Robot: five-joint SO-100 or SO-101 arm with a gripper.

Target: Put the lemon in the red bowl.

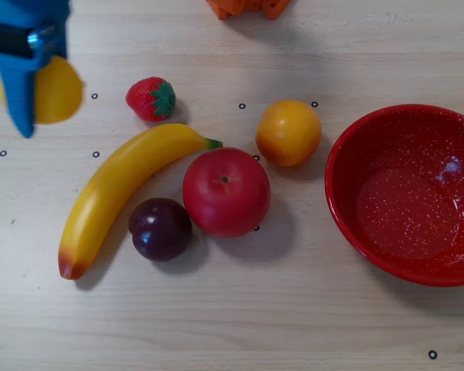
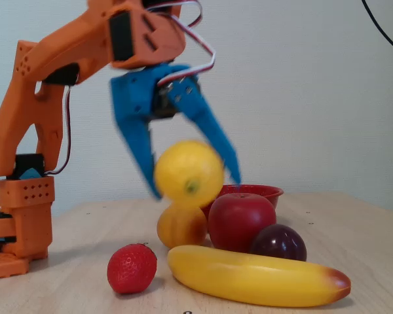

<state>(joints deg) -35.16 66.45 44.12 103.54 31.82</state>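
Observation:
The lemon (image 1: 59, 93) is bright yellow and sits between the blue fingers of my gripper (image 1: 37, 108) at the top left of the overhead view. In the fixed view the lemon (image 2: 188, 173) hangs in the air above the other fruit, held by the gripper (image 2: 194, 186), which looks motion-blurred. The red bowl (image 1: 337, 182) with white speckles stands empty at the right of the overhead view. In the fixed view only the bowl's rim (image 2: 254, 190) shows behind the fruit.
A banana (image 1: 112, 193), red apple (image 1: 226, 192), dark plum (image 1: 161, 229), strawberry (image 1: 150, 99) and orange-yellow fruit (image 1: 288, 132) lie between the gripper and the bowl. The orange arm base (image 2: 23, 216) stands at the left of the fixed view.

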